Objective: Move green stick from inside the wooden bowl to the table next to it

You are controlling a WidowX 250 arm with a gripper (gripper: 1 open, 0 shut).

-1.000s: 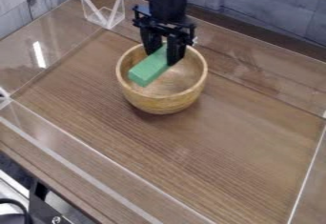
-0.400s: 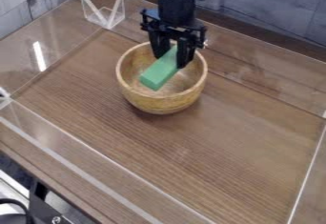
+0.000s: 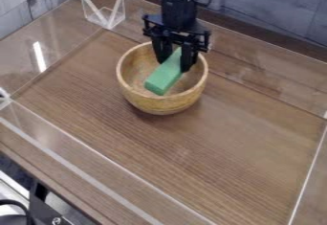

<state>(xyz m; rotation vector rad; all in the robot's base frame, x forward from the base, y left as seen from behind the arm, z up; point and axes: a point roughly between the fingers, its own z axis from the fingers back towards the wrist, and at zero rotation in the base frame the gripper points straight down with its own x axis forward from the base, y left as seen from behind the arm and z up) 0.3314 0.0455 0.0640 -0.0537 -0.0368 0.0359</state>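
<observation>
In the camera view, the end effector is clenched on the green stick, which is inside the wooden bowl. If it moves sideways too low, the stick may catch the rim and drag the bowl over the worktop.

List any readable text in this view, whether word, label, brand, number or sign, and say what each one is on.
No readable text anywhere in the view.
Green stick: no marking visible.
Wooden bowl: no marking visible on the rim or the wall that shows.
Table: wood grain only, no lettering visible.
Robot hand and arm: dark and too small to tell whether they carry any print.
</observation>
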